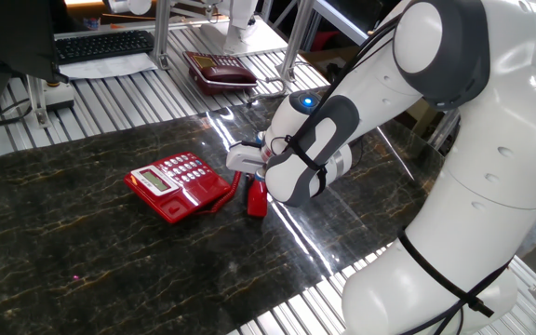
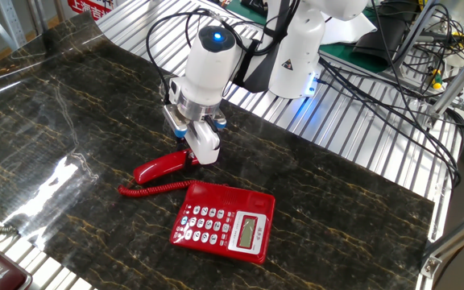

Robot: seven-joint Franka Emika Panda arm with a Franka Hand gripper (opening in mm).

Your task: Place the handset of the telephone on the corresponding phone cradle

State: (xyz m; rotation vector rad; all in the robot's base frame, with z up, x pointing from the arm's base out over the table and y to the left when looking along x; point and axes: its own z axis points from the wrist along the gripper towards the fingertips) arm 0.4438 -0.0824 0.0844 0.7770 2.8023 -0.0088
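Observation:
The red handset (image 2: 161, 165) lies flat on the dark marble table, its coiled cord (image 2: 153, 188) running along the table to the bright red telephone (image 2: 225, 221). The handset also shows in the one fixed view (image 1: 256, 198), just right of the telephone (image 1: 177, 184). The phone cradle (image 1: 196, 195) is the empty recessed side of the base nearest the handset. My gripper (image 2: 190, 138) is low over the handset's end nearest the arm. Its fingers (image 2: 205, 145) stand either side of that end with a gap, so it looks open. The arm hides that end in the one fixed view.
A dark maroon phone (image 1: 220, 71) sits on the slatted metal surface behind the marble top. A keyboard (image 1: 103, 43) lies at the back left. Cables (image 2: 393, 89) hang near the robot base. The marble edge (image 2: 353, 173) drops to metal slats.

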